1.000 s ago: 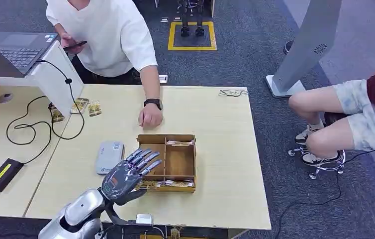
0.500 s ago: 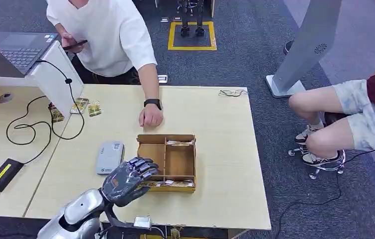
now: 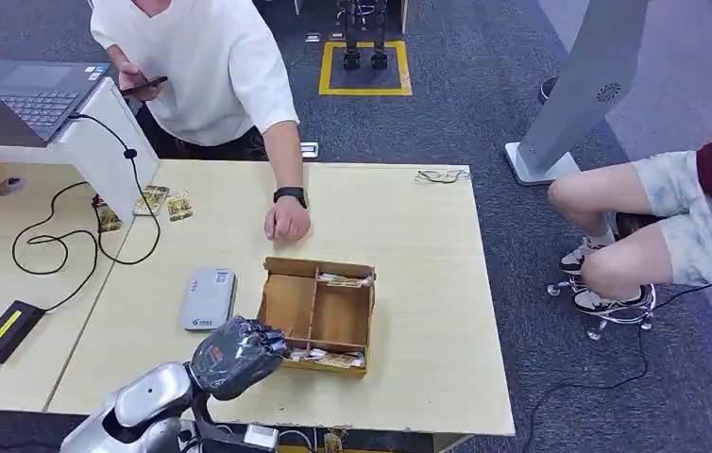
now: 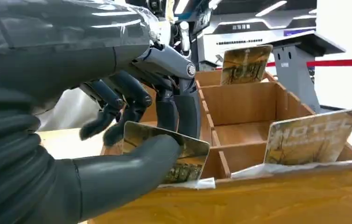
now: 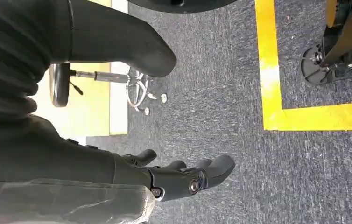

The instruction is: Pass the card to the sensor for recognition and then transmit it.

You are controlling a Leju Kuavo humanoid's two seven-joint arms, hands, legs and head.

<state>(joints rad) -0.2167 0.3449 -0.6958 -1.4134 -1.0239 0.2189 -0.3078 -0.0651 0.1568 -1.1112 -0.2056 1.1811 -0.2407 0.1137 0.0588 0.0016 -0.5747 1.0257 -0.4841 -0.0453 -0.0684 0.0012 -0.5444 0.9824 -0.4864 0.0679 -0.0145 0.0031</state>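
At the near edge of the table [image 3: 428, 396], the left hand [image 3: 234, 354] grasps a card [image 4: 176, 156] that stands in the near-left compartment of the wooden box [image 3: 317, 313]. In the left wrist view the thumb [image 4: 132, 170] presses the card's near face while the dark fingers [image 4: 179, 112] curl down behind it, so the card is pinched between them. Its long axis runs along the box's near wall and its upper edge rises above that wall. The lift, I judge, should go straight up out of the slot. The left hand is by far the nearer; the right hand [image 5: 183, 179] hangs over the carpet, fingers open and holding nothing.

The grey sensor [image 3: 208, 297] lies flat on the table just left of the box, a little farther in than the hand, so the card will then travel leftward. Another card [image 4: 312, 137] leans in the near-right compartment, and one more [image 4: 246, 63] stands at the box's far side. Beyond the box, a person's hand [image 3: 286, 222] rests on the table.

A second ago the fingers were spread above the box; now they are closed on the card. The box has also turned slightly, its far-right corner swung nearer to the robot.
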